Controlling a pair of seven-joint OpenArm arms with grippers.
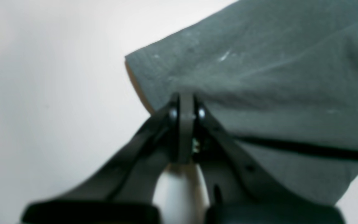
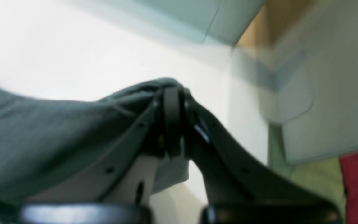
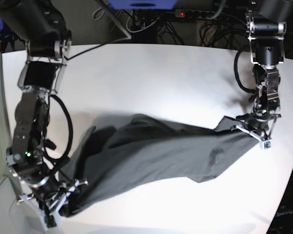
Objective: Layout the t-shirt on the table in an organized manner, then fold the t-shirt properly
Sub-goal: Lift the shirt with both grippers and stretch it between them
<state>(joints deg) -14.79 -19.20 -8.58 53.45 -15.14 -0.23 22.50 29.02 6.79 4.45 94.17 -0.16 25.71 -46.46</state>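
We hold the t-shirt [image 3: 151, 156] over the bench [image 3: 161, 83], both jaws pinching its ends; wrist views are blurred.

Tangled black cables [image 3: 185, 24] and a power strip [image 3: 198, 13] lie behind.

Left claw [image 1: 186, 107] clamped on t-shirt [image 1: 259, 71]

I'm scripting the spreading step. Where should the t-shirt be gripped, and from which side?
Probably at its two far ends, as now: the left gripper and right gripper each pinch an edge of the t-shirt from outside, so the cloth stretches between them.
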